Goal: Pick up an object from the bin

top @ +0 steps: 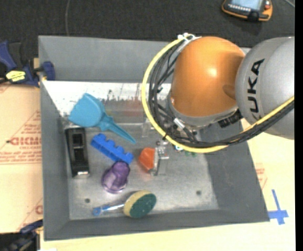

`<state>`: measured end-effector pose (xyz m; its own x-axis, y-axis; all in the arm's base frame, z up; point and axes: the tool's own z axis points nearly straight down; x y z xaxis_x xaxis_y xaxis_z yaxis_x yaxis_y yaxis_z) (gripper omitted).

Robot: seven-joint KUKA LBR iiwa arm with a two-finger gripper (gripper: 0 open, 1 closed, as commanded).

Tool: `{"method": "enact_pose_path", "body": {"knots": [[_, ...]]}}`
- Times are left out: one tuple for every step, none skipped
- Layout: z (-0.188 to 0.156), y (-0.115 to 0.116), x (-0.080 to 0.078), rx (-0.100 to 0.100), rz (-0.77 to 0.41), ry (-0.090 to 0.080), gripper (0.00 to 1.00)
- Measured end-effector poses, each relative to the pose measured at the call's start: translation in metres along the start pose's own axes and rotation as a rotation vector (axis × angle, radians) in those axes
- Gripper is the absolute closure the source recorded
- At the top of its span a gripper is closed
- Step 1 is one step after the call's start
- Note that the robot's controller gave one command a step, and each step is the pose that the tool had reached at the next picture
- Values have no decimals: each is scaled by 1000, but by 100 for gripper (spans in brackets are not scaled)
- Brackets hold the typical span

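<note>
My gripper [159, 163] reaches down from under the orange dome to the bin floor near the middle. A small orange block [146, 159] lies right against its left side; whether it is gripped cannot be told. A blue toy brick [111, 149] lies a little further left. A purple rounded plastic piece [115, 177] sits below the brick, to the gripper's lower left.
A light blue scoop [96, 114] lies at the back left, with its handle pointing toward the middle. A black tape dispenser [77, 151] stands along the left wall. A round green and yellow scrubber with a blue handle [139, 204] lies near the front wall. The arm covers the bin's right back part.
</note>
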<state>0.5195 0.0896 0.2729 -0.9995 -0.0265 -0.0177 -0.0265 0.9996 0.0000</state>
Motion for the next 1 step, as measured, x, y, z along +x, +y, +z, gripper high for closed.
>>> {"method": "enact_pose_path", "body": {"knots": [[111,59,9,-2,33,29,0]]}}
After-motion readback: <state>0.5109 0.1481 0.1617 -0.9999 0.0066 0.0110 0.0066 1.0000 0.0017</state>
